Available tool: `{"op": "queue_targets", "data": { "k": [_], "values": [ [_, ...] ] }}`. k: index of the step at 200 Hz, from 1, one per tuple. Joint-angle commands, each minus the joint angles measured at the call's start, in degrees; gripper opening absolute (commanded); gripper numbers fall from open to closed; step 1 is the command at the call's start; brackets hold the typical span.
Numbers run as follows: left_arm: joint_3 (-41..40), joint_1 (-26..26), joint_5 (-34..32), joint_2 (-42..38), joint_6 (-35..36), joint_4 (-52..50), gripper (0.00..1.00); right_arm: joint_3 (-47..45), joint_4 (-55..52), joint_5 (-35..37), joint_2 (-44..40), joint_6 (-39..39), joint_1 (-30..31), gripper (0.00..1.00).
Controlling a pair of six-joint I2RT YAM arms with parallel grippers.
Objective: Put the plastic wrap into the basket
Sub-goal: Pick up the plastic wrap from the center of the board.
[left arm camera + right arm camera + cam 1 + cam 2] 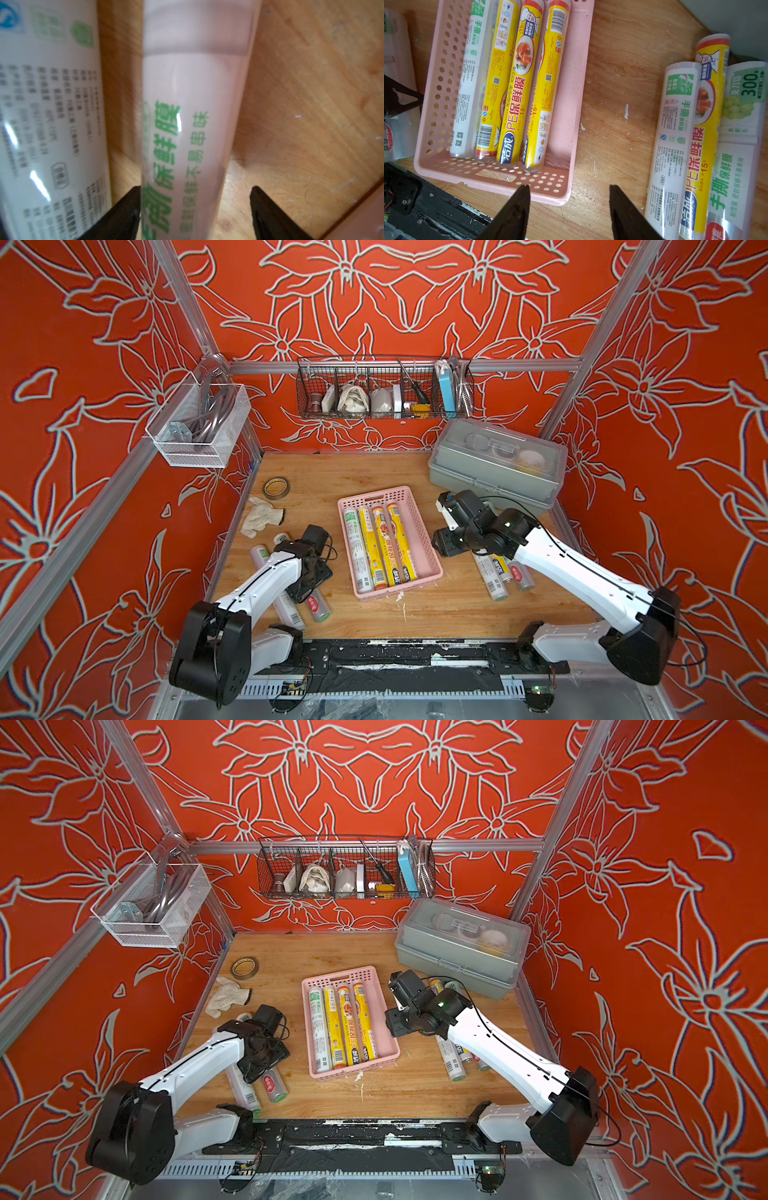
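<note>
The pink basket (430, 556) (571, 104) sits mid-table and holds several plastic wrap rolls (382, 543) (517, 83) side by side, one white-green and the others yellow. Two more rolls lie under my left arm at the left front (318, 605). My left gripper (195, 187) points down over them and stands open, straddling a white-green roll (193, 135); one finger touches it and the other stands apart. Three rolls (494, 576) (704, 145) lie to the right of the basket. My right gripper (569, 185) (440, 545) hangs open and empty over the basket's near right corner.
A brown tape ring (276, 488) and a white glove (262, 516) lie at the back left. A grey lidded box (498, 464) stands at the back right. A black wire basket (384, 389) and a white mesh basket (199, 427) hang on the walls.
</note>
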Motion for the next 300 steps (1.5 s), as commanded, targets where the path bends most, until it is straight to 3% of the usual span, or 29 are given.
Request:
{"op": "queue_targets", "data": {
  "k": [1, 129, 186, 205, 218, 258, 300],
  "values": [
    [-0.24, 0.46, 0.17, 0.92, 1.39, 2.47, 0.81, -0.85, -0.33, -0.35, -0.27, -0.60, -0.35, 0.61],
    [-2.54, 2.59, -0.26, 4.52, 2.94, 9.26, 0.71, -1.54, -0.14, -1.19, -0.17, -0.76, -0.69, 0.61],
    [-3.39, 2.57, 0.26, 3.52, 5.34, 12.10, 0.57, -1.56, -0.40, -1.19, -0.47, -0.69, -0.81, 0.61],
    [-3.42, 2.57, 0.90, 1.65, 5.79, 11.97, 0.41, -1.65, -0.32, -1.21, -0.40, -0.69, -0.81, 0.61],
    [-3.16, 2.57, 1.41, -0.15, 6.11, 11.31, 0.38, -1.60, -0.32, -1.25, -0.19, -0.69, -0.83, 0.61],
    [2.56, 2.43, -0.20, -7.19, 7.35, 3.39, 0.36, -1.65, -0.49, -1.06, -0.28, -0.86, -0.87, 0.61],
    [14.79, -0.44, -3.24, -11.45, 7.51, -6.68, 0.34, -1.93, -0.49, -0.81, -0.68, -0.95, -1.10, 0.61]
  ]
}}
